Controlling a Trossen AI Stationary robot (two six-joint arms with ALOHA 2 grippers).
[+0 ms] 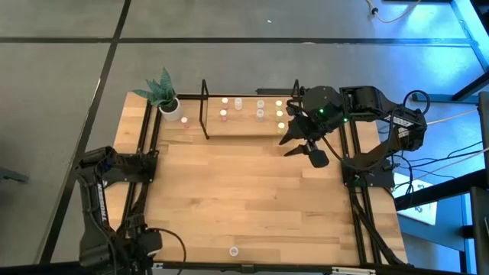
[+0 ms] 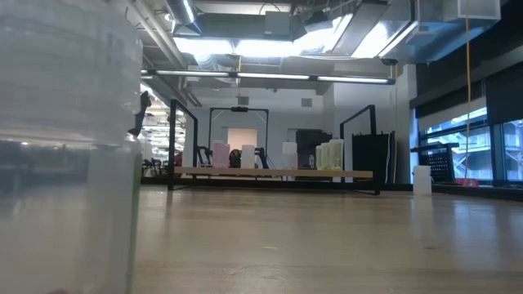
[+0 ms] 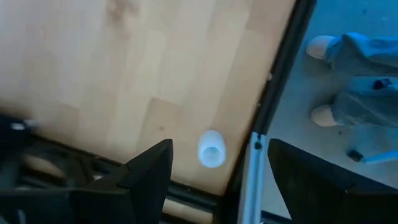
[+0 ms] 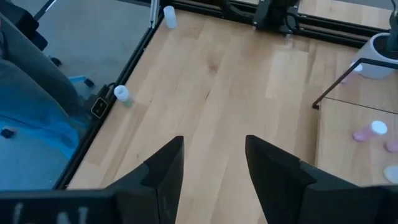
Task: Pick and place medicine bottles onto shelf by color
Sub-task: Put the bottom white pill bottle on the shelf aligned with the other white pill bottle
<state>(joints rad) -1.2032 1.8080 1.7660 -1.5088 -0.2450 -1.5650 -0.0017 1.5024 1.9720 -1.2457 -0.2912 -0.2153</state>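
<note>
The shelf (image 1: 244, 128) stands at the table's far side with several medicine bottles (image 1: 260, 114) on it, grouped pink, white and yellow-green (image 2: 331, 155). A pink bottle (image 1: 186, 122) stands off the shelf, on the table by the plant pot. A white-topped bottle (image 3: 211, 148) stands upright at the table's near edge. My left gripper (image 3: 219, 148) hangs open above it, pointing down, a finger on either side and well clear. A bottle (image 1: 234, 250) also shows at the near edge in the high view. My right gripper (image 1: 294, 145) (image 4: 214, 140) hovers open by the shelf's right end, holding nothing.
A white pot with a green plant (image 1: 170, 107) stands left of the shelf. Black rails (image 3: 273, 93) frame the table's edges. A person's shoes (image 3: 323, 46) and legs (image 4: 31, 93) show beyond the near edge. A bottle fills the left of the low view (image 2: 65, 147).
</note>
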